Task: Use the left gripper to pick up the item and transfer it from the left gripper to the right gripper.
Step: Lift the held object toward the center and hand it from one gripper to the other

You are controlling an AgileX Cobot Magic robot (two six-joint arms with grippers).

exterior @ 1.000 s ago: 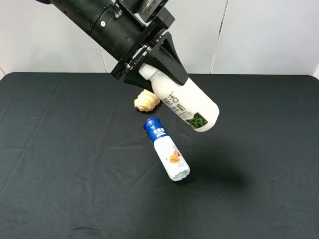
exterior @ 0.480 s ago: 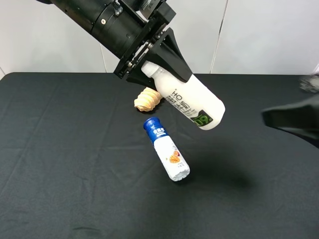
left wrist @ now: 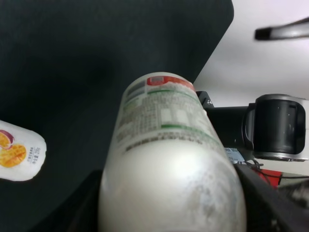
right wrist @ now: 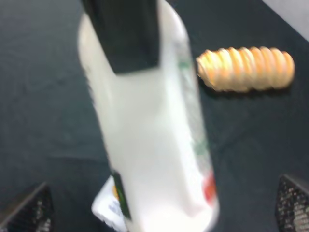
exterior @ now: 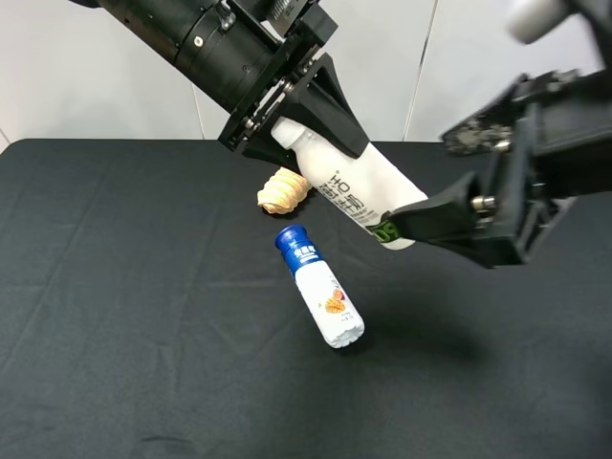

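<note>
The item, a small white bottle (exterior: pixel 359 191) with dark print and a green patch, hangs tilted in the air above the table. My left gripper (exterior: pixel 304 134) is shut on its cap end. The item fills the left wrist view (left wrist: pixel 169 159). My right gripper (exterior: pixel 418 186) has come in from the right and is open. Its lower finger (exterior: pixel 430 218) is at the bottle's base. In the right wrist view the blurred item (right wrist: pixel 149 130) lies between my open fingertips (right wrist: pixel 29 210), with a left finger (right wrist: pixel 125 34) across it.
A blue-capped white bottle (exterior: pixel 320 287) lies on the black table (exterior: pixel 115 287) under the item; its base shows in the left wrist view (left wrist: pixel 17 152). A tan ridged pastry (exterior: pixel 281 191) lies behind it and shows in the right wrist view (right wrist: pixel 246 67).
My right gripper has come in from the right edge and reached the bottle's base, open. My left gripper rose slightly with the bottle, then held still.
</note>
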